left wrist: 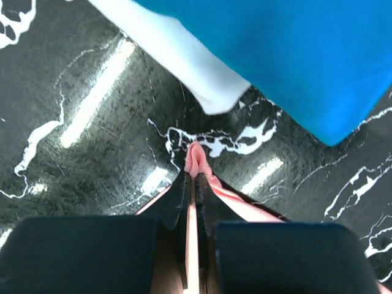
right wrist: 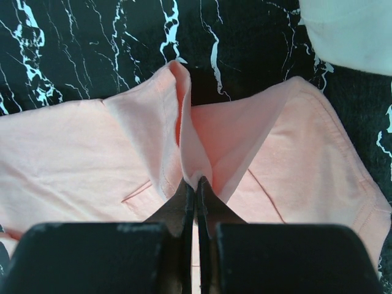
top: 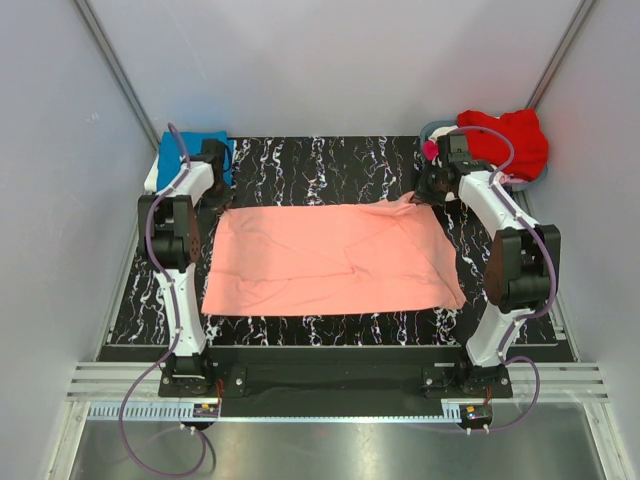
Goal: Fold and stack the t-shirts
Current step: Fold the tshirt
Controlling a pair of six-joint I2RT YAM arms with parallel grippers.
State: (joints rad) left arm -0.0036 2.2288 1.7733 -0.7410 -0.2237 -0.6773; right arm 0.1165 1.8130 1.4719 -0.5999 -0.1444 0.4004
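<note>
No writing, label, brand mark or number is showing legibly in any of the three views. The salmon-pink t-shirt (top: 335, 260) is lying plain-faced, and the white veining running across the black tabletop (top: 300, 165) is forming a marble pattern rather than letters.
</note>
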